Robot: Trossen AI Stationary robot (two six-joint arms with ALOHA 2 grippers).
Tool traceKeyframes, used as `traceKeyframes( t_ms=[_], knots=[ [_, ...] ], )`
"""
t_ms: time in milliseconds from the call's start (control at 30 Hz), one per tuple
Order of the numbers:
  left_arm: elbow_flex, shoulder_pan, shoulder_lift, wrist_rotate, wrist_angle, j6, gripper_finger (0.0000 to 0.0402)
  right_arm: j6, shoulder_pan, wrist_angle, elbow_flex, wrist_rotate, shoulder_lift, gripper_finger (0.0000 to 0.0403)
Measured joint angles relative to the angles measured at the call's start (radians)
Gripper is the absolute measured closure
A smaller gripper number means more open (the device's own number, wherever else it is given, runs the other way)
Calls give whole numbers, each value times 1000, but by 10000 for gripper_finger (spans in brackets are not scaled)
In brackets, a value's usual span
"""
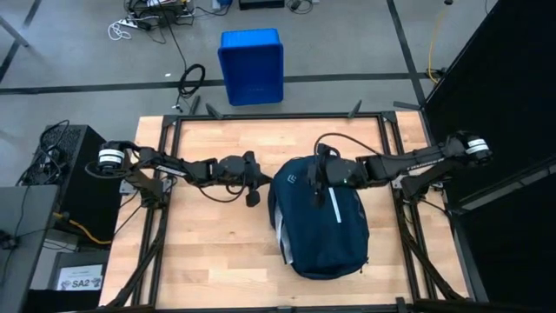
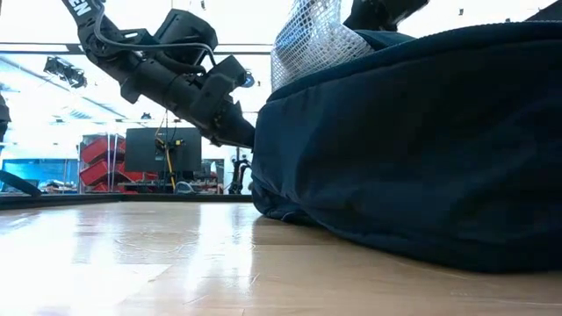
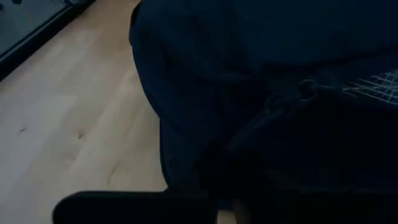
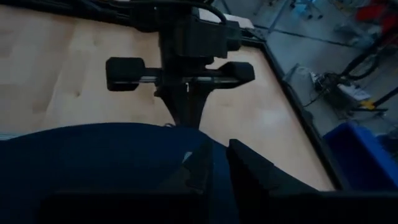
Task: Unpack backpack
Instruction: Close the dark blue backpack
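The dark navy backpack (image 1: pixel 317 222) lies flat on the wooden table (image 1: pixel 208 252), right of the middle, its white stripe (image 1: pixel 337 204) up. My left gripper (image 1: pixel 267 185) reaches in from the table's left and is shut at the bag's far left edge. My right gripper (image 1: pixel 320 180) comes from the right over the bag's far end, its fingers (image 4: pixel 245 165) close together on the navy fabric. In the low view a white mesh panel (image 2: pixel 312 39) stands up from the bag beside the right gripper. My left gripper pinches the fabric of the backpack's far left edge (image 4: pixel 186 124) between its two fingers. It comes from the table's left, slanting a little downward. The bag stays resting on the table. My right gripper is shut on the backpack's upper far part (image 4: pixel 155 155), slanting down from the right. Its own fingers hide what lies between them.
A bright blue plastic bin (image 1: pixel 251 65) stands on the floor beyond the table's far edge. Black frame rails (image 1: pixel 165 200) run along the table's left and right sides. Bare wood lies left of the bag and along the near edge.
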Motion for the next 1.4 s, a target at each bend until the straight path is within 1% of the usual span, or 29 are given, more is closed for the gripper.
traceKeyframes(
  t_ms=[233, 333, 533, 633, 767, 900, 1033, 1133, 1200, 1267, 1333, 1400],
  knots=[
    [0, -13, -48, 10, -53, -3, 402, 8, -45, 77, 0, -180, 0, 362],
    [0, -21, -95, 10, -86, -1, 402, -11, -46, 119, 0, -199, 0, 350],
    [0, -34, -202, 10, -139, 27, 402, -12, -51, 141, 0, -199, 0, 321],
    [0, -40, -242, 10, -163, 30, 402, -4, -62, 153, 0, -199, 19, 308],
    [0, -62, -271, 9, -166, 32, 402, 0, -76, 250, 1, -202, 111, 292],
    [0, -94, -274, 9, -175, 52, 402, -7, -87, 352, 12, -260, 238, 275],
    [0, -108, -275, -9, -188, 53, 402, 9, -96, 305, 86, -269, 313, 258],
    [0, -110, -276, -13, -185, 68, 402, 36, -102, 225, 151, -312, 354, 247],
    [0, -109, -276, -19, -179, 79, 402, 43, -102, 169, 191, -324, 365, 241],
    [8, -109, -276, -33, -188, 83, 402, 51, -101, 153, 219, -326, 377, 237],
    [27, -109, -276, -34, -191, 104, 402, 63, -101, 111, 227, -330, 379, 234],
    [53, -110, -277, -35, -201, 123, 402, 78, -101, 112, 231, -329, 381, 234]
  ],
)
